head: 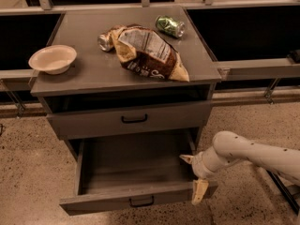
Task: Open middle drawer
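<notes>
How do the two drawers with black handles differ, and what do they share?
The upper drawer is shut, flush with the cabinet. The middle drawer beneath it is pulled out, its empty inside showing. The end effector sits at the middle drawer's right front corner, fingers spread, while nothing touches the upper drawer. Both are wide, grey and black-handled.

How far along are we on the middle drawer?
Mostly done: the middle drawer stands pulled well out, its inside showing. In hand: the gripper sits at the drawer's front corner on the view's right, fingers spread. Left: probably only backing the gripper away.
</notes>
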`<state>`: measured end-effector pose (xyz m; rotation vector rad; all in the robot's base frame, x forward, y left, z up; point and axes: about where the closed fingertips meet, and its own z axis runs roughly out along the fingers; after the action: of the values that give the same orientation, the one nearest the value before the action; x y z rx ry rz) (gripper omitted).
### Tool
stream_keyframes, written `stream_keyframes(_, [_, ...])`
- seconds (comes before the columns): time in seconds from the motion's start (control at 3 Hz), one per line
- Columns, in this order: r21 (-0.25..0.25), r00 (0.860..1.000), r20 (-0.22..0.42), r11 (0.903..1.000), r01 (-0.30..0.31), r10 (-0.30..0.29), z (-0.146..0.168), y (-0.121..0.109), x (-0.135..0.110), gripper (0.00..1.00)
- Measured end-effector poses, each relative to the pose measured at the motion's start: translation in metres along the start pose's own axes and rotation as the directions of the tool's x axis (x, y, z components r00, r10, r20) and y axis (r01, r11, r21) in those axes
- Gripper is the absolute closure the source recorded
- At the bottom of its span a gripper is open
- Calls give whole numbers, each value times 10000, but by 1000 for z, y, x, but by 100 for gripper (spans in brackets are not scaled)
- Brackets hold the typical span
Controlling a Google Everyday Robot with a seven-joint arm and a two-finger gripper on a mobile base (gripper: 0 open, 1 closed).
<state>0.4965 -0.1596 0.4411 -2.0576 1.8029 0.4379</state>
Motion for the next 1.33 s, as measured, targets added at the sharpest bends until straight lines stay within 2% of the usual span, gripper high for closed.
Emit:
stream_keyframes(0.33, [-1, 10000, 0, 10000, 0, 0, 0, 0, 0, 0])
stream_keyframes(0.67, [-497, 9996, -276, 9987, -90, 76, 9, 18, -3, 0])
stream_keyframes(1.0, [-978, 9984, -512, 9948, -275, 226, 8, 52, -10, 26])
stream_keyframes(1.33, [-1105, 9984, -326, 9927, -488, 454, 3, 73, -7, 41])
